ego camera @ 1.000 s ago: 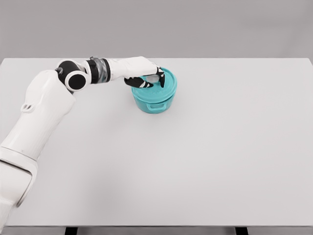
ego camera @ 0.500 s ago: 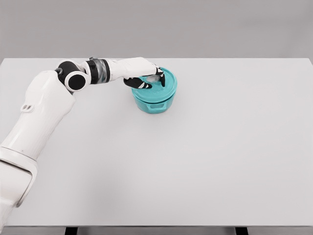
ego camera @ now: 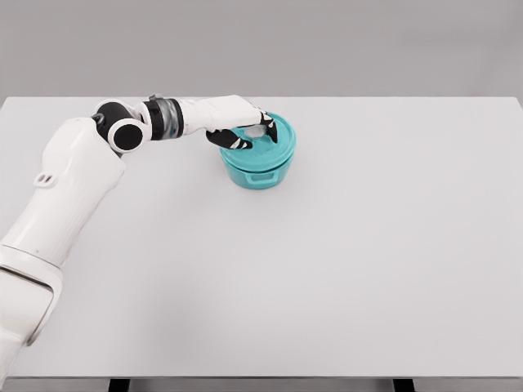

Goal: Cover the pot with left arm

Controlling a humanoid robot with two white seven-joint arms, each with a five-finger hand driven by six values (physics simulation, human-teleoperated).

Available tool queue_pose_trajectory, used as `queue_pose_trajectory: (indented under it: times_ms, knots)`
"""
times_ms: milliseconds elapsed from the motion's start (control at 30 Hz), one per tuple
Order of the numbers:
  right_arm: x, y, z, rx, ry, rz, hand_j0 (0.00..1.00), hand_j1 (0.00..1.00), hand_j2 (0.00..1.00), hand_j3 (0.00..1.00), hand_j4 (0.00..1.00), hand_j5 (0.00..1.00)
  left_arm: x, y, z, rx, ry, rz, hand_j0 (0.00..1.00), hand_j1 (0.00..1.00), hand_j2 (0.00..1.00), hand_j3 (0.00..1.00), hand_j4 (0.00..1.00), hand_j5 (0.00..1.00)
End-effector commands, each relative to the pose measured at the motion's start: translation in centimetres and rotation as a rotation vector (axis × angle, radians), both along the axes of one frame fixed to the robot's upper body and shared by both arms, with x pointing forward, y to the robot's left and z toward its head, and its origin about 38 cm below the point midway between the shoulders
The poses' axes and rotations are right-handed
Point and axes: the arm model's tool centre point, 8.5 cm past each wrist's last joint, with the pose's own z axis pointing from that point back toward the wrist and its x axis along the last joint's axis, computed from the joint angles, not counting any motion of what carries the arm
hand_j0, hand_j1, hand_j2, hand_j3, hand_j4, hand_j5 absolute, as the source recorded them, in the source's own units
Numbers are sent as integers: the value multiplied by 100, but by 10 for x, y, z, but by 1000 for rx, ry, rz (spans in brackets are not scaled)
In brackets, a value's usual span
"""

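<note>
Left robot hand clamped on lid atop teal pot. Best to seat the lid level, then loosen fingers gently.

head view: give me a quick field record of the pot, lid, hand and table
pot: teal, upright, centred near the back edge of the table
lid: teal, sitting on the pot, tilted or slightly off-centre toward the right
left hand: over the lid, fingers curled around its knob
right arm: not in view
table: white, pot is the only object seen
</note>
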Motion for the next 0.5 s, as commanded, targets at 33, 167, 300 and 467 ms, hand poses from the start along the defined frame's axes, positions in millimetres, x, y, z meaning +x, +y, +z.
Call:
queue_pose_trajectory:
  times_ms: [33, 167, 300, 467]
  knots:
    - [0, 0, 0, 0, 0, 0, 100, 100, 100, 100, 100, 100, 0, 0, 1, -7, 2, 3, 63, 63, 63, 63, 63, 63]
    - [0, 0, 0, 0, 0, 0, 100, 100, 100, 100, 100, 100, 0, 1, 0, -7, 4, 4, 65, 65, 65, 65, 65, 65]
    - [0, 0, 0, 0, 0, 0, 100, 100, 100, 100, 100, 100, 0, 0, 0, -8, 4, 3, 66, 66, 66, 66, 66, 66]
    - [0, 0, 0, 0, 0, 0, 100, 100, 100, 100, 100, 100, -1, 1, -2, -8, 7, 4, 67, 67, 67, 67, 67, 67]
